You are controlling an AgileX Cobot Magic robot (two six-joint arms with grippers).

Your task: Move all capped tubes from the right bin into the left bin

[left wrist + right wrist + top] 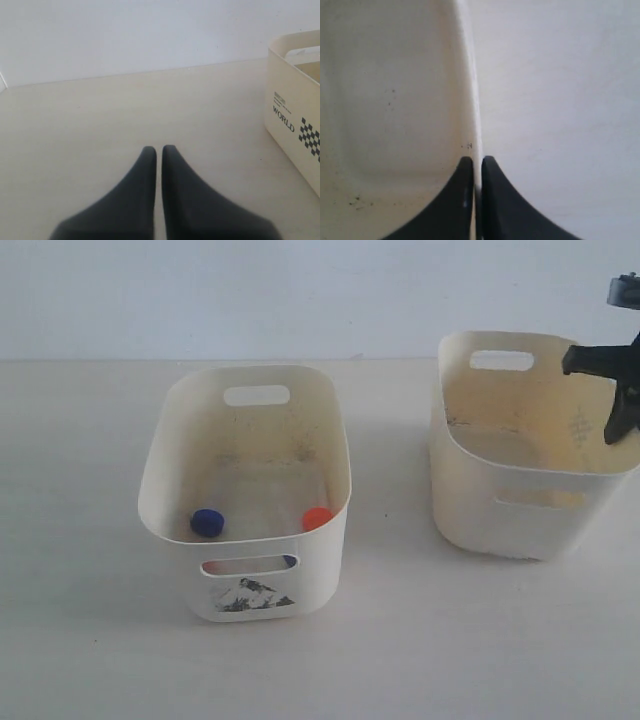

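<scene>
Beige tabletop (90, 640) — closed right pincer (476, 161) hangs over the right bin (470, 502).

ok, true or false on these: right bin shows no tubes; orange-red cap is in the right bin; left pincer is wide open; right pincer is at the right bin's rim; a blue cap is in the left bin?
1. No tube shows in the right bin. True.
2. The orange-red cap sits in the right bin. False: it lies in the left bin, the one with the sticker.
3. The left pincer is wide open. False: its fingers are together, over bare table.
4. The right pincer is at the right bin's rim. True.
5. A blue cap lies in the left bin. True.
</scene>
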